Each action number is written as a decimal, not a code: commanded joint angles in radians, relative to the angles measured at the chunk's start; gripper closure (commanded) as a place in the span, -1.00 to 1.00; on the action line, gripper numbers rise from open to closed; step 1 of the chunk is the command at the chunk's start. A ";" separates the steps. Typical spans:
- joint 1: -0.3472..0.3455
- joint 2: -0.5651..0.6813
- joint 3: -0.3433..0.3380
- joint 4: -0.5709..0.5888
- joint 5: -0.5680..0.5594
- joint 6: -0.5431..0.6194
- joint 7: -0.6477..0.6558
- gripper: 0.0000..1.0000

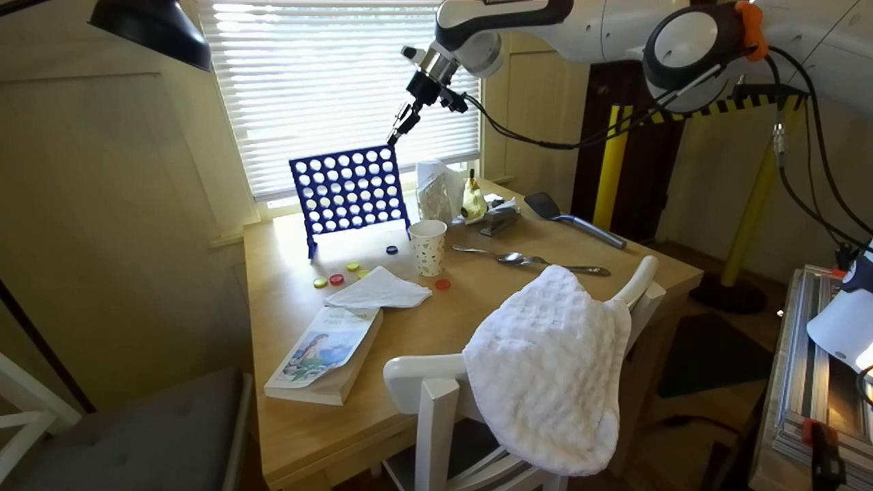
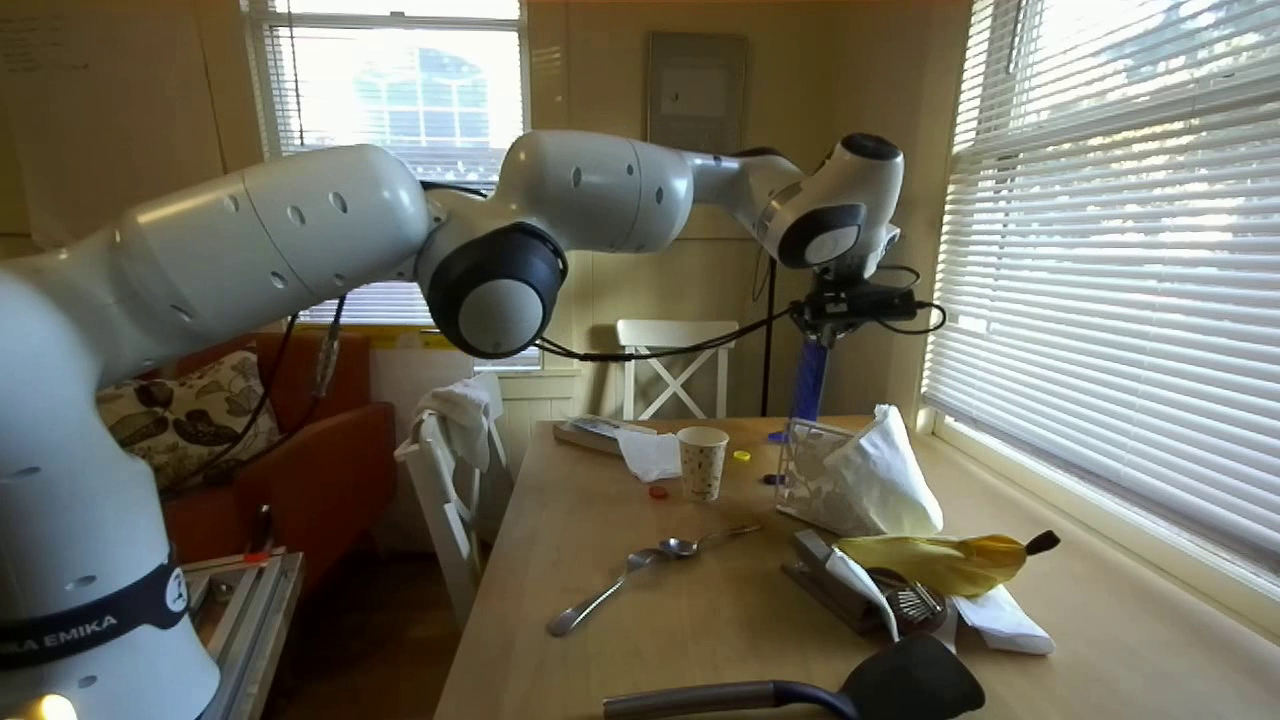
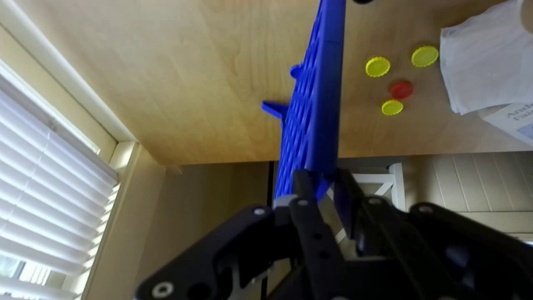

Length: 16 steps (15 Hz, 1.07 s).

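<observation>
We log the black 2-finger gripper [image 3: 321, 179], jaws clamped on a top corner of the upright blue plastic grid frame [image 3: 327, 91] at the pale wooden table [image 1: 443, 324], and judge that frame light, stiff, best held by its rim.

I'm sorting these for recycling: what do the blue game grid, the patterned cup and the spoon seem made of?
Blue game grid: probably moulded plastic, smooth, with regular round holes.
Patterned cup: likely paper, matt, with printed flecks; coating can't be told.
Spoon: apparently polished metal, given its silvery highlights.
</observation>
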State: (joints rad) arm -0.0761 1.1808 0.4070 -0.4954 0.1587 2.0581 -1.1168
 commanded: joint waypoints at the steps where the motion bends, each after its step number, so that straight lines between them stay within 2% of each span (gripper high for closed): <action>1: -0.013 0.027 -0.001 -0.002 -0.001 -0.057 -0.004 0.90; 4: -0.010 0.024 -0.005 0.003 -0.004 -0.060 0.005 0.89; 5: -0.009 0.023 -0.003 0.003 -0.003 -0.061 0.001 0.11; 7: -0.005 0.024 -0.011 0.004 -0.009 -0.061 0.005 -0.03; 13: -0.003 0.033 -0.013 0.008 -0.006 -0.097 -0.003 -0.88; 15: -0.004 0.039 -0.007 0.008 -0.003 -0.108 -0.019 -1.00; 16: -0.008 0.043 0.001 0.008 0.004 -0.122 -0.028 -0.62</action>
State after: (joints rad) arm -0.0823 1.2136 0.3978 -0.4949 0.1611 1.9728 -1.1180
